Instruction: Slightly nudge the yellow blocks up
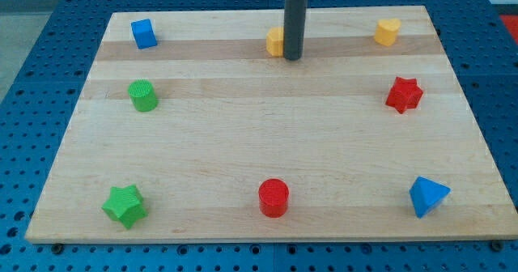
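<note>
Two yellow blocks lie near the view's top. One yellow block (276,41) sits at top centre, partly hidden behind my rod, so its shape is unclear. The other yellow block (388,31) sits at the top right and looks heart-shaped. My tip (293,58) rests on the board just right of and slightly below the centre yellow block, touching or almost touching it. It is far to the left of the top-right yellow block.
A blue cube (144,34) is at top left, a green cylinder (143,95) at left, a green star (125,205) at bottom left. A red cylinder (273,197) is at bottom centre, a blue triangular block (426,196) at bottom right, a red star (404,94) at right. The wooden board (259,142) ends at all four sides.
</note>
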{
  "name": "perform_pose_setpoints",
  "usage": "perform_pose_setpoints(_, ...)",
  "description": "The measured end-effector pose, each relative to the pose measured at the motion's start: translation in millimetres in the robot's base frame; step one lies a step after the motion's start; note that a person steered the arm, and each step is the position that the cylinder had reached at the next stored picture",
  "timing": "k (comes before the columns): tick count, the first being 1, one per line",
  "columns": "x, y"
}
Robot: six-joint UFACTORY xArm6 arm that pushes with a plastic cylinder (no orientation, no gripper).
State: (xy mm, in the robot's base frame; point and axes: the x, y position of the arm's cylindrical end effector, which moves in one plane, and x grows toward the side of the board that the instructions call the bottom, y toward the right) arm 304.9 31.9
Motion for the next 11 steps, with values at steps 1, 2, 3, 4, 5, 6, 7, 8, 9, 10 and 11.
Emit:
perform_pose_setpoints(1,-21,-17)
perform_pose_setpoints(2,-34,-26)
perform_pose_setpoints(3,-44,-27)
perform_pose_setpoints(4,-35,17)
perform_pose_setpoints(5,-6,81)
perform_pose_setpoints(6,23,126)
perform_pose_setpoints(7,33,144)
perform_pose_setpoints(8,35,155)
perform_pose_setpoints(9,29,179)
perform_pose_setpoints(10,25,179)
perform_pose_setpoints(11,3,179)
